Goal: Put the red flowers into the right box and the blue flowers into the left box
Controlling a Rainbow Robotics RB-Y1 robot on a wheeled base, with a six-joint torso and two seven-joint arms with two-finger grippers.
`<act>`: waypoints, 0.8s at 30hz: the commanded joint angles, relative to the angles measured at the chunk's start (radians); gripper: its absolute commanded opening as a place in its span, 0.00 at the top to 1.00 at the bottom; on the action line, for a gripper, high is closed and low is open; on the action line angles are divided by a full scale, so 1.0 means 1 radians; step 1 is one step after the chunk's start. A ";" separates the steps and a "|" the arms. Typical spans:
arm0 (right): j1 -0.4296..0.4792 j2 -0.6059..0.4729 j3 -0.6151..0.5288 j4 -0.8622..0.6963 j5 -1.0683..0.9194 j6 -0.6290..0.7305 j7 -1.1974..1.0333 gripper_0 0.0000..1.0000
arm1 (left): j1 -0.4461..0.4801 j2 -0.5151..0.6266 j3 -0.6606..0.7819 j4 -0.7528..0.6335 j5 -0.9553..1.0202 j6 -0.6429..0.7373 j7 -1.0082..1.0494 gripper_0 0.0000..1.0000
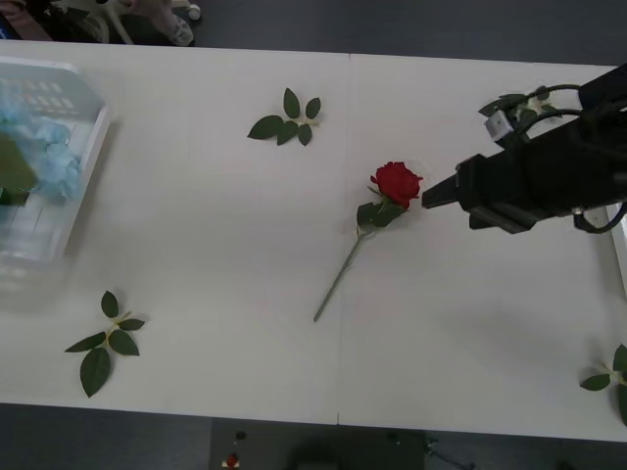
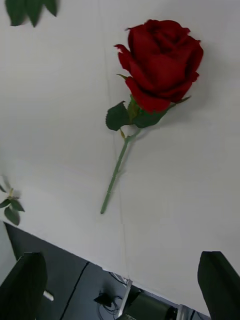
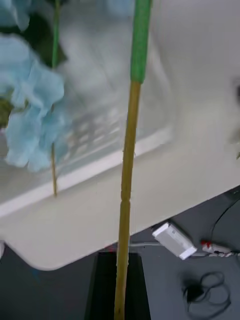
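One red flower lies on the white table, its stem running toward the front edge. My right gripper hovers just right of the rose head, open, with nothing between its black fingers; the rose lies ahead of them. The left box stands at the far left with blue flowers inside. My left gripper is shut on a long green and yellowish flower stem above that box, beside blue flowers; the stem's head is out of view. A thin rim of the right box shows at the right edge.
Loose green leaf sprigs lie at the back centre, front left, front right corner and behind my right arm. The table's front edge is near. Cables and a white adapter lie on the floor.
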State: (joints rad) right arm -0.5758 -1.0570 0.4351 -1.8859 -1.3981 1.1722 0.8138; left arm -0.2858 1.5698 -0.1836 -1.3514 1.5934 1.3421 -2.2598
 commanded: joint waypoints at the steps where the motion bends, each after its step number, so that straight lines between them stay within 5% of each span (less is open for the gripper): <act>1: -0.044 0.117 -0.023 -0.094 0.169 0.122 -0.223 0.12 | -0.029 -0.045 -0.027 0.021 -0.155 -0.018 -0.041 1.00; 8: -0.085 0.333 -0.021 -0.084 0.465 0.377 -0.341 0.12 | -0.029 -0.054 -0.094 0.038 -0.340 -0.196 -0.081 1.00; 15: -0.108 0.557 -0.021 0.007 0.778 0.503 -0.338 0.12 | -0.029 -0.054 -0.099 0.061 -0.458 -0.216 -0.064 0.94; 20: -0.110 0.687 -0.019 0.145 0.964 0.466 -0.331 0.12 | -0.029 -0.057 -0.099 0.127 -0.480 -0.250 -0.066 0.65; 24: -0.113 0.752 -0.009 0.261 1.039 0.388 -0.329 0.12 | -0.027 -0.063 -0.099 0.158 -0.474 -0.278 -0.070 0.20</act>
State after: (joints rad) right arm -0.6639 -0.3234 0.4297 -1.6588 -0.3916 1.5884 0.4935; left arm -0.3115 1.4830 -0.2976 -1.2126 1.1224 1.0844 -2.3192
